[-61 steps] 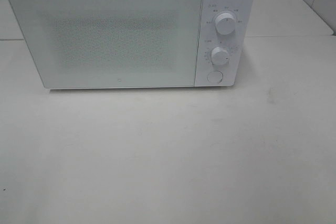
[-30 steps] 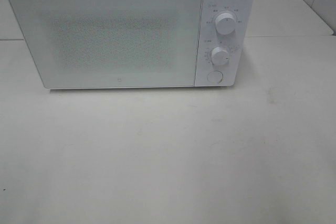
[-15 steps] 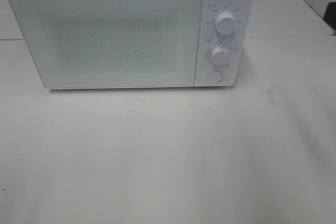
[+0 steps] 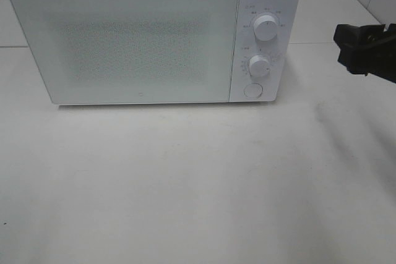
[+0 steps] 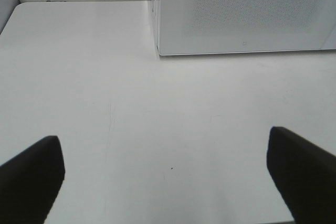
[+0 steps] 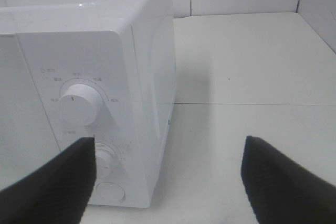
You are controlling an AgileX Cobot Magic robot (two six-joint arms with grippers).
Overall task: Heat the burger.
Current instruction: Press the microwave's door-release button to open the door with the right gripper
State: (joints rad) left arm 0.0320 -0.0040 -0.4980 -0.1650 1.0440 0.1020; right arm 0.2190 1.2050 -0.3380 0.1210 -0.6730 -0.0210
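The white microwave [image 4: 136,41] stood on the pale table [image 4: 198,183] with its door closed. The burger showed in no view, so where it lay relative to either gripper could not be told. The right gripper [image 4: 354,49] hovered just to the right of the microwave, level with the upper knob [image 4: 265,28] and the lower knob [image 4: 260,66] and apart from both, jaws spread and holding nothing. The left gripper [image 5: 165,182] hung in front of the microwave's left corner, above bare table, with its fingers [image 5: 31,177] wide apart and empty.
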